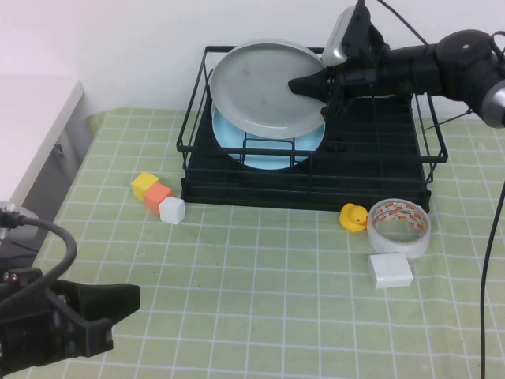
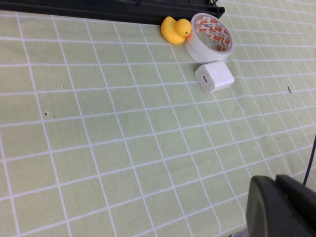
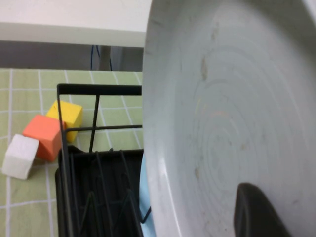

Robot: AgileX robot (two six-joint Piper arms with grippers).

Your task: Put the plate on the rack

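Note:
The large light grey plate is held tilted, nearly on edge, over the left half of the black wire rack, just above a light blue plate that sits in the rack. My right gripper reaches in from the right and is shut on the grey plate's right rim. In the right wrist view the plate fills the right half of the picture, one dark fingertip lies on its face, and the other is hidden behind it. My left gripper is parked high at the front left, shut and empty; its fingers show in the left wrist view.
Yellow, orange and white blocks lie left of the rack's front. A rubber duck, a tape roll and a white charger lie at the front right. A white cabinet stands at the left.

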